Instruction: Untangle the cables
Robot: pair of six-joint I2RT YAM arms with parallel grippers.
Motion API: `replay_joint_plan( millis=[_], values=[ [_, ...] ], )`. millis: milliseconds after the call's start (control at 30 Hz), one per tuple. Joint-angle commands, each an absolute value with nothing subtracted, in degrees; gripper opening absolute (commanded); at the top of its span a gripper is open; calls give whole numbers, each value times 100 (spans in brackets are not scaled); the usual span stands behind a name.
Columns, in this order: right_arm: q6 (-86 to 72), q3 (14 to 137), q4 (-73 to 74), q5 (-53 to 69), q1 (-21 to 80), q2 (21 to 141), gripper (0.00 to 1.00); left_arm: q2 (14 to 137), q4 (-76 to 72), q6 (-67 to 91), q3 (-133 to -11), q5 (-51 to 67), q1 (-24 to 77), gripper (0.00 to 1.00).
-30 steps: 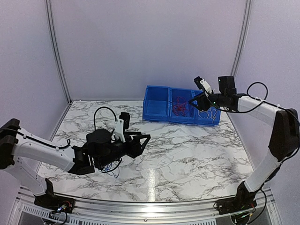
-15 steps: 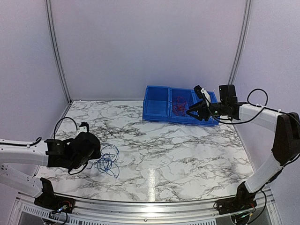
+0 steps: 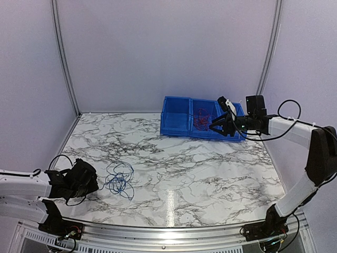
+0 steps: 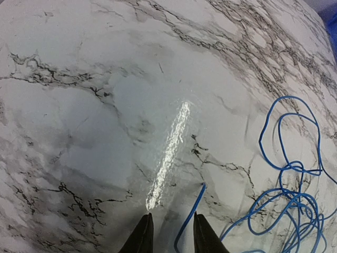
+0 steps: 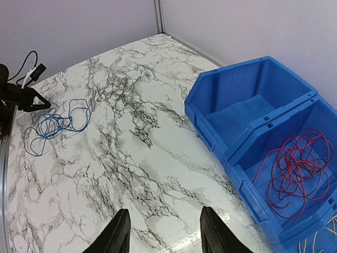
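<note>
A blue cable [image 3: 119,182] lies in loose loops on the marble table at the near left. It also shows in the left wrist view [image 4: 295,200] and the right wrist view [image 5: 52,122]. My left gripper [image 3: 93,182] sits low, just left of it. Its jaws [image 4: 171,237] are a little apart, and a free cable end lies on the table between the fingertips, not pinched. A red cable [image 3: 200,118] lies coiled in the middle compartment [image 5: 292,171] of a blue bin. Yellow cable strands [image 5: 316,241] show in the right compartment. My right gripper [image 3: 217,125] hangs open and empty [image 5: 166,232] at the bin's front.
The blue bin [image 3: 176,98] has three compartments and stands at the back right; its left compartment [image 5: 247,113] holds nothing. Pale walls close the table at the back and both sides.
My left arm has pulled back to the near left corner, leaving the blue cable on the table. My right gripper dropped slightly in front of the bin, then held still.
</note>
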State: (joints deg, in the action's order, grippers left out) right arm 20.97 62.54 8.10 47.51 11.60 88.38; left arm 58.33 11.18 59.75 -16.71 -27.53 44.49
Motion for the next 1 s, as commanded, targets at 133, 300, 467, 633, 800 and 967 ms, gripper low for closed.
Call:
replay_joint_plan(
  millis=[133,300,467,633,800,967],
  values=[
    [2169,6459,894,4831,1132,8733,45,6307,160,5462,-1553,-2127,4013,16],
    [2132,6464,910,4903,1129,8812,45,6170,131,4946,-1795,-2198,3973,0],
    [1944,6513,879,5048,1146,8802,42,5249,1358,4050,-3159,-2662,3973,0],
    [1918,6606,936,5050,1307,8733,42,4675,2380,2794,-5453,-2784,3973,0],
    [2062,6759,1082,4842,1587,8740,43,5274,2535,2209,-7819,-1413,3980,0],
    [2119,7284,1545,4942,1985,8757,48,5715,2469,2334,-8158,-841,3990,0]
  ],
)
